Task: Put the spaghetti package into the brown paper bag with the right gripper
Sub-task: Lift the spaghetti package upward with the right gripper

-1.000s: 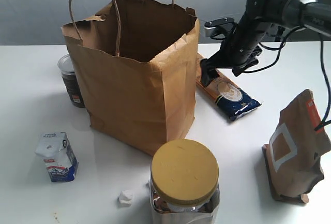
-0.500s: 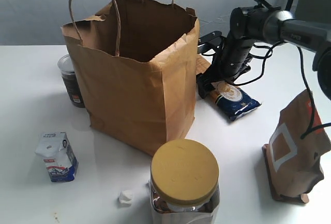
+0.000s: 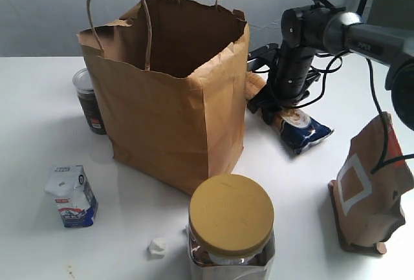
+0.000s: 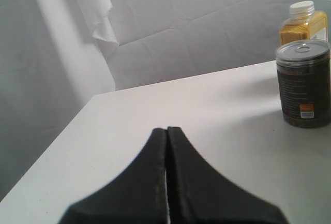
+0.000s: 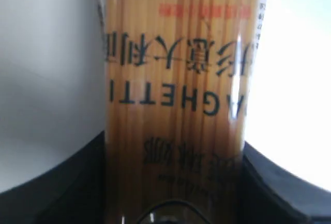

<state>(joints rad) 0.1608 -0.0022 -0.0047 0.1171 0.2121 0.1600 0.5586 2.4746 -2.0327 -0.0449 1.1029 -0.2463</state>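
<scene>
The spaghetti package [image 3: 301, 129] lies on the white table just right of the brown paper bag [image 3: 174, 105], its dark blue end pointing to the front right. My right gripper [image 3: 267, 107] is down on the package's orange part, close to the bag's wall. In the right wrist view the package [image 5: 176, 69] fills the whole gap between the two black fingers [image 5: 67, 182], touching both sides, and the right gripper [image 5: 173, 154] is closing on it. The bag stands upright with its mouth open. My left gripper [image 4: 166, 130] is shut and empty, over bare table, and does not show in the exterior view.
A jar with a yellow lid [image 3: 229, 228] stands in front of the bag. A brown pouch [image 3: 372, 183] leans at the right edge. A milk carton [image 3: 71, 196] and a dark can [image 3: 87, 99] sit left of the bag. The left wrist view shows a can [image 4: 303, 87] and a yellow jar [image 4: 302, 25].
My right arm has come down and leftward onto the spaghetti package and its fingers are now closing on it. The package's blue end has shifted slightly to the right. The left gripper was already shut and has not moved.
</scene>
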